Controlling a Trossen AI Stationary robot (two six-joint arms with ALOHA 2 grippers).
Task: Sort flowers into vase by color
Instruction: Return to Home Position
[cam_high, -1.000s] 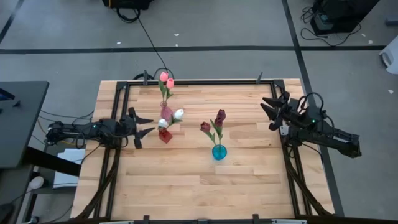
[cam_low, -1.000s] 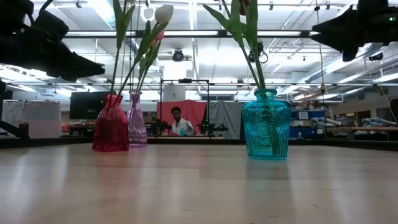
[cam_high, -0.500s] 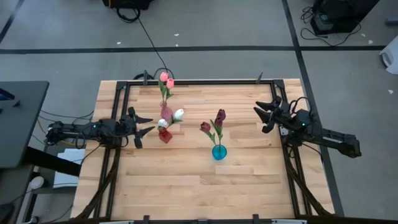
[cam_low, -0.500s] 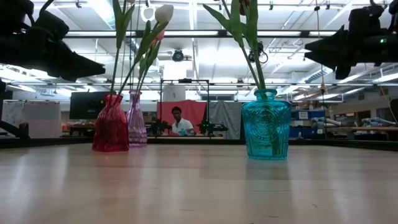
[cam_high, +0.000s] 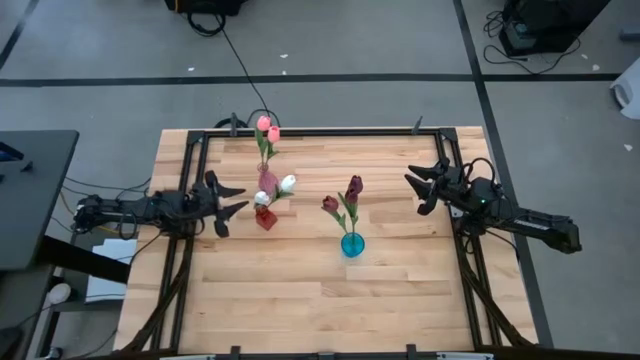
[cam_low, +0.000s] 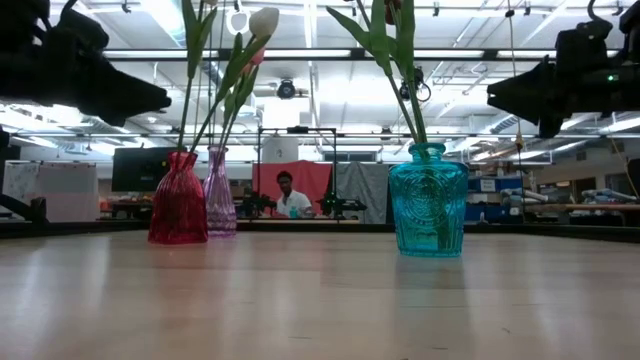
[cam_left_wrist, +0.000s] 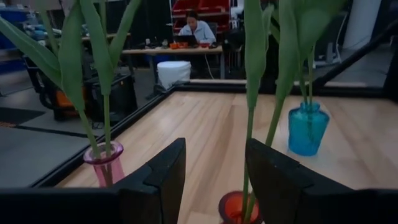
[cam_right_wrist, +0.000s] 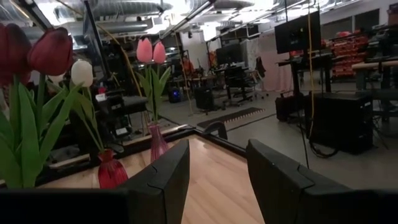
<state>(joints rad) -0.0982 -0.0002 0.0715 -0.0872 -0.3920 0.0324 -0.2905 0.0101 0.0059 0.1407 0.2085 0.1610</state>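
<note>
Three vases stand on the table, each holding tulips by their stems. The lilac vase (cam_high: 266, 180) holds two pink tulips (cam_high: 268, 128). In the red vase (cam_high: 265, 218) are two white tulips (cam_high: 287, 183). The teal vase (cam_high: 352, 243) holds maroon tulips (cam_high: 354, 186); three heads show. My left gripper (cam_high: 232, 200) is open, in the air just left of the red vase (cam_left_wrist: 239, 208). My right gripper (cam_high: 418, 190) is open and empty, raised to the right of the teal vase (cam_low: 427, 213).
A black frame (cam_high: 330, 131) runs along the table's far edge and down both sides. Bare wood lies in the near half of the table (cam_high: 320, 300). Beyond the table a person (cam_low: 290, 200) sits at a desk.
My right gripper has moved toward the table's left, nearer the teal vase, and has come down somewhat, staying open. The vases and flowers have not moved.
</note>
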